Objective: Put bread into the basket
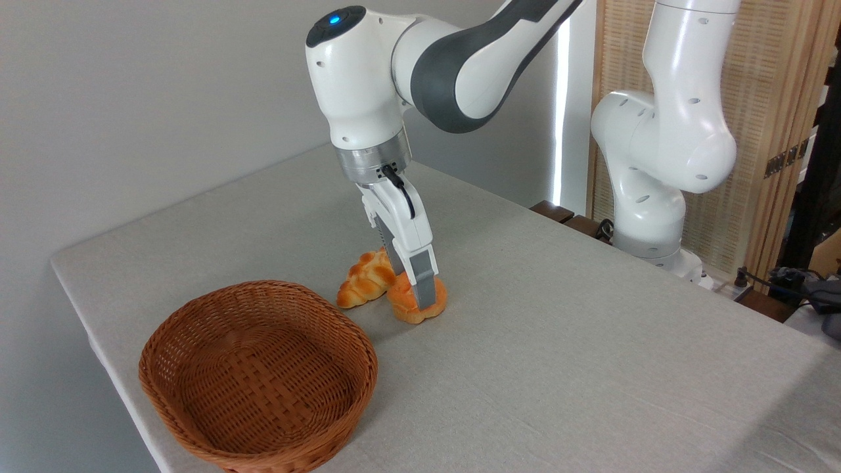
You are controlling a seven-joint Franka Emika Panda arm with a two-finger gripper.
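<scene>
No writing can be read on the glossy white and grey robot arm, whose two-finger gripper [419,293] reaches down with its grey-padded fingers on either side of the small round orange-golden bun [417,303] with a lumpy top. The jaws stand fully open at the bun's sides; whether they press it I cannot tell. The bun sits on the matte grey cloth-covered table [558,341], touching the longer braided golden loaf [363,279], near the shallow oval reddish-brown woven wicker basket [257,374].

An orange-golden bun [412,305] sits on the table. The empty wicker basket [197,420] lies nearby, front left.
</scene>
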